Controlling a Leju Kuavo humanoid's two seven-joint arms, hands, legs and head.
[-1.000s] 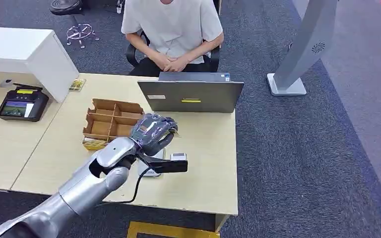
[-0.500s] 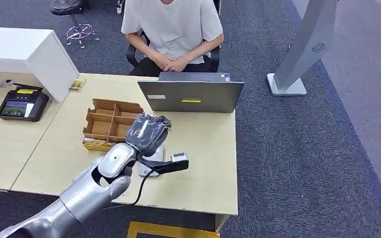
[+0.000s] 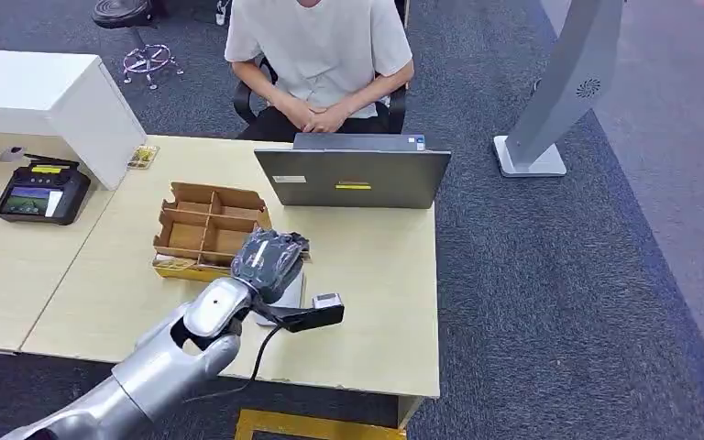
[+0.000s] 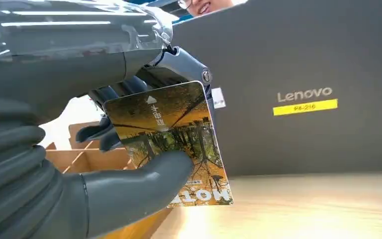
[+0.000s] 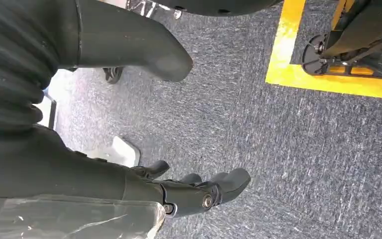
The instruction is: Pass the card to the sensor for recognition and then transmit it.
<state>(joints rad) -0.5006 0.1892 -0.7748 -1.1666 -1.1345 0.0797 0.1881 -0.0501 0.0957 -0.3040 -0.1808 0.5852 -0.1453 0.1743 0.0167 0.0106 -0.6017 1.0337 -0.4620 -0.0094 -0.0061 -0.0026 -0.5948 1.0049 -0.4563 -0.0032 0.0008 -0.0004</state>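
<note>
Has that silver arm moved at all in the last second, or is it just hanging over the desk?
It has moved. The left hand, holding the card between thumb and fingers, drew back toward the robot and down over the white sensor on the table. The cardboard tray, laptop, black terminal and seated person stayed put.

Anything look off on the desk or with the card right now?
Nothing stands out. The left hand holds the card firmly between thumb and fingers, above the sensor. The cardboard tray and laptop sit squarely on the desk, with nothing spilled or damaged.
</note>
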